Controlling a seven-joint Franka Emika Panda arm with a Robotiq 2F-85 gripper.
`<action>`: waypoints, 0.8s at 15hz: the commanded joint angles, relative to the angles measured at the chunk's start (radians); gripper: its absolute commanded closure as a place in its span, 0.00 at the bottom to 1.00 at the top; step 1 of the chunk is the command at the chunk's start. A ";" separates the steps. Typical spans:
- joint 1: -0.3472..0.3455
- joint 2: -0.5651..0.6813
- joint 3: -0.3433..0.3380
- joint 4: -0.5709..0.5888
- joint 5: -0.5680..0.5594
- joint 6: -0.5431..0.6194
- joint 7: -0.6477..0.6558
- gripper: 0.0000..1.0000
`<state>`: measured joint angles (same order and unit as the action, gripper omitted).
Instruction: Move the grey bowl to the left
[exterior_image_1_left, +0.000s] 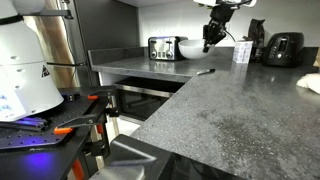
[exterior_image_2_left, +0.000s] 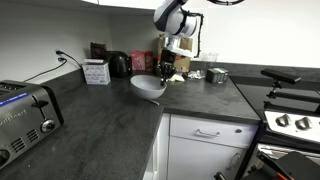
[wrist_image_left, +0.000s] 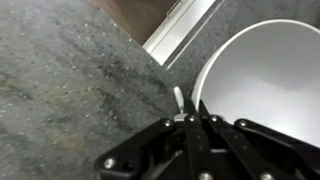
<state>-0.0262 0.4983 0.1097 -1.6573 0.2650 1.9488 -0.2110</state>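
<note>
The grey bowl (exterior_image_2_left: 146, 87) is wide, shallow and pale; it is held above the dark speckled counter near the inner corner. In an exterior view it shows next to the toaster (exterior_image_1_left: 190, 49). In the wrist view it fills the right side (wrist_image_left: 262, 85). My gripper (exterior_image_2_left: 166, 70) comes down from above at the bowl's near rim and also shows in an exterior view (exterior_image_1_left: 210, 42). In the wrist view the fingers (wrist_image_left: 190, 103) are closed together with the bowl's rim pinched between them.
A toaster (exterior_image_1_left: 163, 47) stands beside the bowl, and it also shows at the counter's near end (exterior_image_2_left: 25, 120). A white container (exterior_image_1_left: 242, 52), a black appliance (exterior_image_1_left: 283, 48), a white box (exterior_image_2_left: 97, 72), a metal pot (exterior_image_2_left: 216, 75) and a stove (exterior_image_2_left: 290, 120) are around.
</note>
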 joint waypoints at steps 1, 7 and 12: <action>0.039 -0.093 0.019 -0.131 -0.067 -0.033 -0.098 0.99; 0.158 -0.189 0.059 -0.337 -0.237 0.122 -0.082 0.99; 0.218 -0.194 0.073 -0.404 -0.320 0.302 -0.013 0.99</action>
<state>0.1792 0.3298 0.1860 -2.0167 -0.0090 2.1761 -0.2685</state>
